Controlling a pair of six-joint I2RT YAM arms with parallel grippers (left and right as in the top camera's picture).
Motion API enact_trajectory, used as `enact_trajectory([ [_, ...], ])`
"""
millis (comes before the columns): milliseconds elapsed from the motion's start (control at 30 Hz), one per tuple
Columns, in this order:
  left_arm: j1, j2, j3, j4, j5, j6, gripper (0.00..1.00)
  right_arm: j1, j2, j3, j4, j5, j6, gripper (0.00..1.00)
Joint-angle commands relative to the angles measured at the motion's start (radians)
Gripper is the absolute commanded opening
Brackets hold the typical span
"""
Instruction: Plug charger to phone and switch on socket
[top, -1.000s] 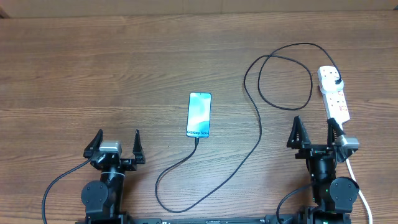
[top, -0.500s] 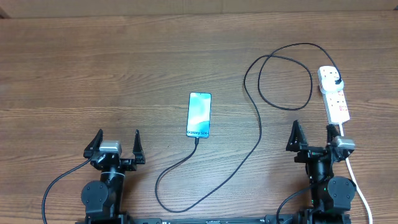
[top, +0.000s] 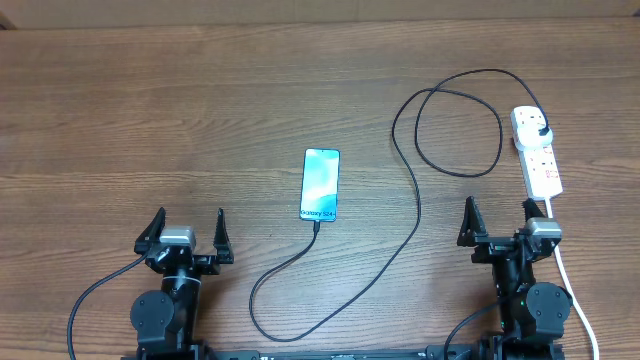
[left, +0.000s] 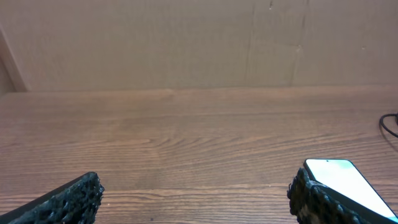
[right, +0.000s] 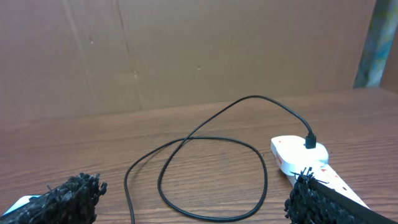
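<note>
My right jaws, spread wide and empty, have drawn back slightly from the socket (top: 537, 152) on the tabletop's (top: 150, 110) right. Left jaws are spread too. The charger (top: 418, 205) links socket and central phone (top: 320, 184). The task looks finished.

The brown wooden table (top: 150, 110) carries the phone (top: 321, 185), screen up, near its middle. The charger (top: 418, 205) runs in loose loops from the phone's near end to the socket (top: 540, 160) lying at the right.
</note>
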Motion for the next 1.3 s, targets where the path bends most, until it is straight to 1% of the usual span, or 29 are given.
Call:
enact_trajectory([
  [0,0.005,-0.011,-0.004,0.000,0.011,-0.006,1.00,0.006,-0.011,-0.011,0.010,-0.034,-0.044,1.00],
  [67,0.005,-0.011,-0.004,0.000,0.011,-0.006,1.00,0.006,-0.011,-0.011,0.014,-0.083,-0.096,1.00],
  [133,0.005,-0.011,-0.004,0.000,0.011,-0.006,1.00,0.006,-0.011,-0.011,0.017,-0.106,-0.119,1.00],
  [533,0.005,-0.011,-0.004,0.000,0.011,-0.006,1.00,0.006,-0.011,-0.011,0.021,-0.142,-0.119,1.00],
  [1267,0.005,-0.011,-0.004,0.000,0.011,-0.006,0.99,0.006,-0.010,-0.011,0.021,-0.135,-0.107,1.00],
])
